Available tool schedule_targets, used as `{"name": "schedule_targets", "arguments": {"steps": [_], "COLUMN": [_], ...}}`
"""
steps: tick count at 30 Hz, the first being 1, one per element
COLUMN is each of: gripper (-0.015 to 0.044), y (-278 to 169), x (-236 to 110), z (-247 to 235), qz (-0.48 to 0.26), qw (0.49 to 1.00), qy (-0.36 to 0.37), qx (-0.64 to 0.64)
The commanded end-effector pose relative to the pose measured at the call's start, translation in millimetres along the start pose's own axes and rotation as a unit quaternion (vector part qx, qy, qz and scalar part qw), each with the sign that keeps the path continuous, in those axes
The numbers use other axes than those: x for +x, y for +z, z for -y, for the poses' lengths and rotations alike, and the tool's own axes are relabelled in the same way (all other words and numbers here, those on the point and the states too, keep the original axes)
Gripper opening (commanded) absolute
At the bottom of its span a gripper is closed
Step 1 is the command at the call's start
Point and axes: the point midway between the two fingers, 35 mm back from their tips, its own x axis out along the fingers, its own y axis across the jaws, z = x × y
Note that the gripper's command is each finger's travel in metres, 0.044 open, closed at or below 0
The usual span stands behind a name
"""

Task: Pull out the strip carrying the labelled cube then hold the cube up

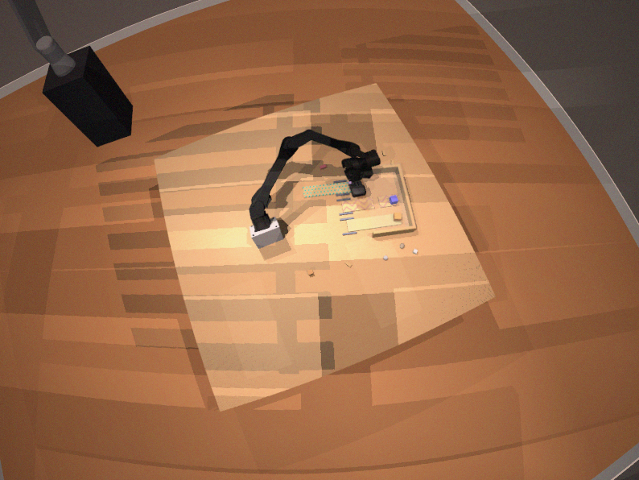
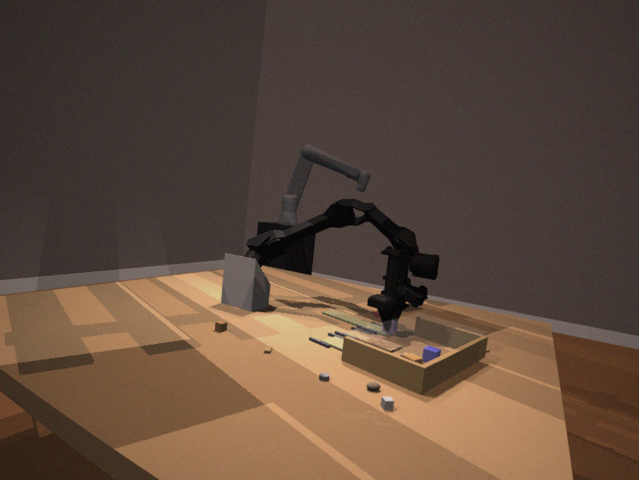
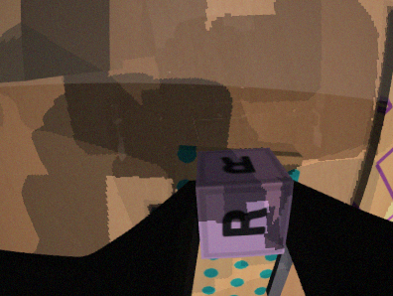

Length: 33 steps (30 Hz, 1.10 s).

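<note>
The pick-up is in hand — the fingers (image 1: 356, 188) (image 2: 391, 329) grip the labelled cube (image 2: 393, 325) (image 3: 243, 204) over the dotted strip (image 1: 325, 190) (image 2: 351, 319) (image 3: 233, 275), well in from the bench's (image 1: 247, 330) (image 2: 206, 413) edges — and a straight lift should come next. The cube is pale purple (a black R on two faces).
</note>
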Motion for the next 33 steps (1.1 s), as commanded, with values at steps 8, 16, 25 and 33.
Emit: {"name": "schedule_targets", "arguments": {"steps": [8,16,25,33], "gripper": [0.0,0.0,0.0,0.0], "y": [-23,-52,-68,-95], "x": [-21,-40,-43,-44], "z": [9,18,24,33], "qz": [0.0,0.0,-0.001,-0.001], "qw": [1.0,1.0,1.0,1.0], "qy": [0.0,0.001,0.001,0.001], "qx": [0.002,0.005,0.006,0.007]}}
